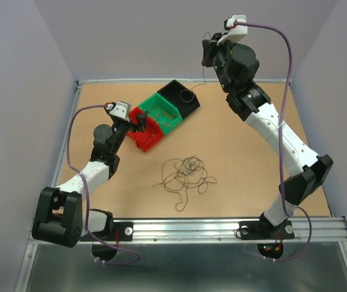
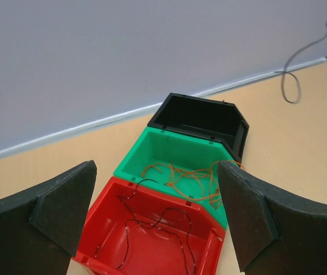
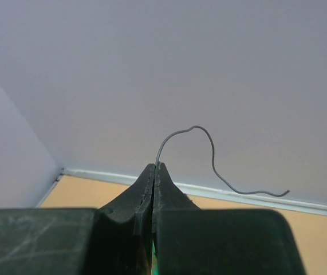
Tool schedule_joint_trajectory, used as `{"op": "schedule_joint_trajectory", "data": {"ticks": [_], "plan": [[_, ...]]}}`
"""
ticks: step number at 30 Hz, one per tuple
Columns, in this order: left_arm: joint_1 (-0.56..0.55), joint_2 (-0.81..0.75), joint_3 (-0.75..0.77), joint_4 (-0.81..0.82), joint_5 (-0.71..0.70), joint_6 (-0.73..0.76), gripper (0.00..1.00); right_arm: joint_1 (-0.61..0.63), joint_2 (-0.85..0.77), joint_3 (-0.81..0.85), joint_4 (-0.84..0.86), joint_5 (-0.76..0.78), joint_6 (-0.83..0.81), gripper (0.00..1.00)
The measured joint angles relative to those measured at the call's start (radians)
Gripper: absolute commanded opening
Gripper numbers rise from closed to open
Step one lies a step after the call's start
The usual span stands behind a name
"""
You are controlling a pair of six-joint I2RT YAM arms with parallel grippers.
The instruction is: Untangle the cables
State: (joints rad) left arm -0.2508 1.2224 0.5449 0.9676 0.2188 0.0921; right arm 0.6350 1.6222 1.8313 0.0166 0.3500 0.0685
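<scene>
A loose tangle of thin dark cables (image 1: 186,173) lies on the table's middle. My right gripper (image 1: 207,50) is high above the back edge, shut on one thin dark cable (image 3: 209,152) whose end curls past the fingertips; the cable hangs in the air. In the left wrist view that hanging cable (image 2: 292,74) shows at top right. My left gripper (image 1: 138,121) is open and empty above the red bin (image 2: 152,235), which holds a dark wire (image 2: 169,220). The green bin (image 2: 180,163) holds orange-tan wires (image 2: 200,180).
Three bins stand in a diagonal row at the back left: red (image 1: 146,131), green (image 1: 163,111), black. A raised rail (image 1: 222,228) runs along the near edge. Walls close the back and sides.
</scene>
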Motion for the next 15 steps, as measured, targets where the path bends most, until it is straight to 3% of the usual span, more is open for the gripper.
{"op": "schedule_joint_trajectory", "data": {"ticks": [7, 15], "plan": [[0.024, 0.006, 0.006, 0.001, -0.033, -0.029, 0.99, -0.171, 0.194, 0.146, 0.017, -0.072, 0.053, 0.01], [0.024, 0.006, 0.006, 0.001, -0.039, -0.031, 0.99, -0.201, 0.384, 0.155, 0.017, -0.169, 0.086, 0.01]]}}
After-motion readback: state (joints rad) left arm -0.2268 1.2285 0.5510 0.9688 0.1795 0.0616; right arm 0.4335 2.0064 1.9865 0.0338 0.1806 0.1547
